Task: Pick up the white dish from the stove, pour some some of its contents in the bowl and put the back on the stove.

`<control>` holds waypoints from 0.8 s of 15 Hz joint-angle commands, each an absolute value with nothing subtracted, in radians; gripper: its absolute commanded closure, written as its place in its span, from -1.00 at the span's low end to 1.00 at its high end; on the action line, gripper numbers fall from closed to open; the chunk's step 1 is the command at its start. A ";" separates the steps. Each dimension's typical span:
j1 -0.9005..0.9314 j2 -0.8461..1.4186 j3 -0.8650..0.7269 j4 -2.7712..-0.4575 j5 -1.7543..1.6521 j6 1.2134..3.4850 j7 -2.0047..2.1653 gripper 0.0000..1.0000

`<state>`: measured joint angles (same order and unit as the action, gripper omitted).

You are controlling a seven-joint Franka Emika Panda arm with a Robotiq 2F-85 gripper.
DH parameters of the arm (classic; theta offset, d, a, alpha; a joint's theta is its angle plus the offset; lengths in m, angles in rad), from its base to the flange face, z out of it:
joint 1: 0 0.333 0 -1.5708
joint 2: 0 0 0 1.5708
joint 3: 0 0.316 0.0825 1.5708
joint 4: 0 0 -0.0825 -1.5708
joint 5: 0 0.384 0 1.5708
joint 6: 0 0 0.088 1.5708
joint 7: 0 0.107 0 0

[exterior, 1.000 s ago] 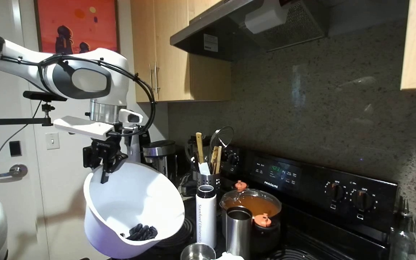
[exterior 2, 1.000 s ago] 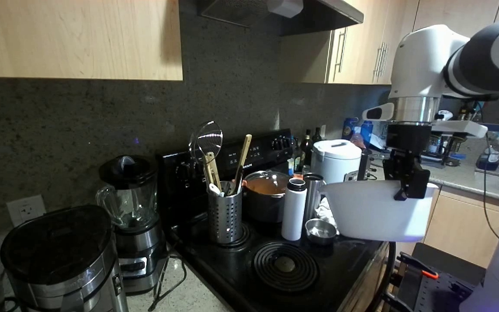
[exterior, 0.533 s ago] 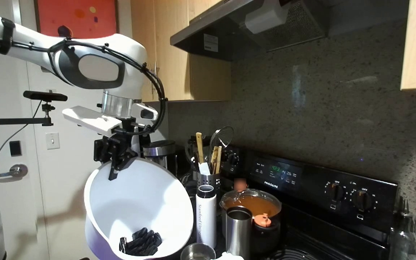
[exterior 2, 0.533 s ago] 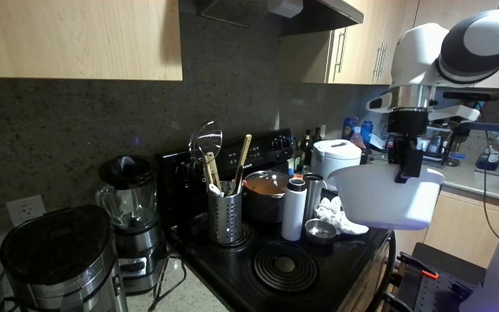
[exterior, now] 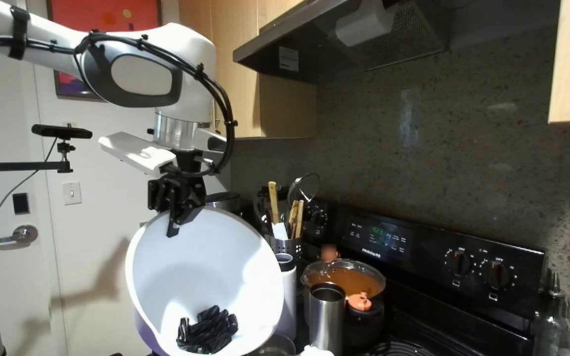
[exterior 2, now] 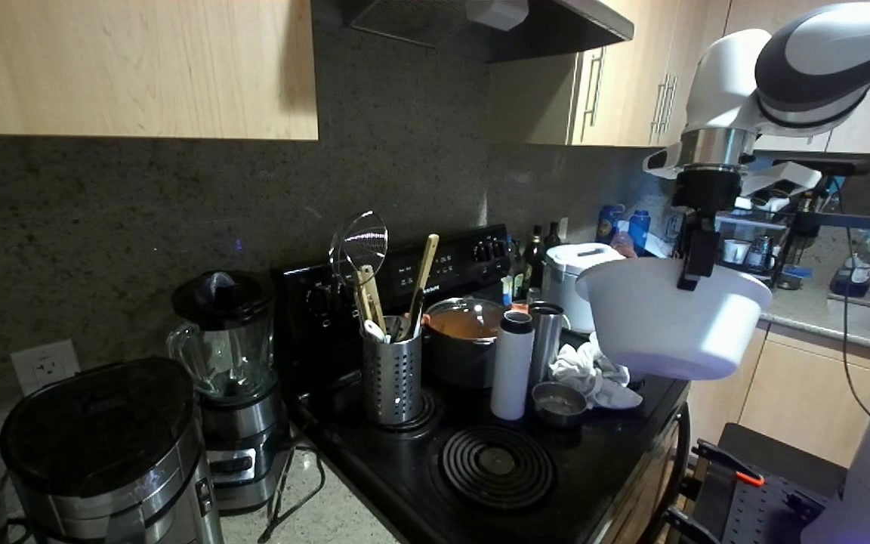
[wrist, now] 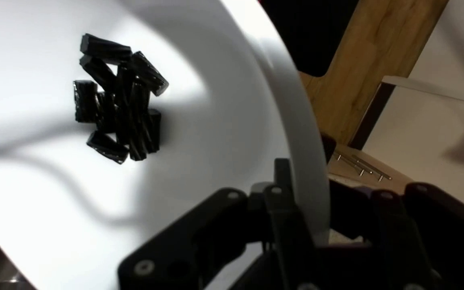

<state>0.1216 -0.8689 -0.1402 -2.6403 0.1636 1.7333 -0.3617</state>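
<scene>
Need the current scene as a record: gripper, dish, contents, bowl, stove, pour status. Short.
gripper: shut on the white dish, jaws straddling its wall
dish pose: in the air, tilted
contents: black twisted pieces, heaped inside the dish
metal bowl: on the stove, beside the white bottle
also on stove: dark pot, steel tumbler, utensil holder, white cloth
pour: no black pieces visible in the metal bowl

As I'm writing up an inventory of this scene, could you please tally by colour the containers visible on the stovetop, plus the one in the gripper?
Steel-coloured: 3 (utensil holder, tumbler, small bowl)
White: 2 (bottle, held dish)
Black: 1 (pot)
Total: 6, with 5 on the stovetop and 1 held
</scene>
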 commanded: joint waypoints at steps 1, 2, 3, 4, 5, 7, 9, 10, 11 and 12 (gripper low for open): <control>0.074 -0.832 -0.159 -2.596 0.172 1.735 -0.329 0.96; 0.064 -0.821 -0.167 -2.595 0.176 1.742 -0.324 0.96; 0.057 -0.805 -0.180 -2.592 0.181 1.743 -0.324 0.96; 0.053 -0.790 -0.190 -2.588 0.185 1.743 -0.330 0.96; 0.054 -0.766 -0.206 -2.578 0.190 1.737 -0.346 0.96; 0.062 -0.717 -0.234 -2.558 0.206 1.722 -0.379 0.96; 0.068 -0.662 -0.261 -2.529 0.228 1.720 -0.417 0.96; 0.072 -0.631 -0.271 -2.511 0.242 1.718 -0.441 0.96; 0.072 -0.602 -0.278 -2.492 0.255 1.720 -0.460 0.96; 0.071 -0.570 -0.283 -2.469 0.267 1.717 -0.480 0.96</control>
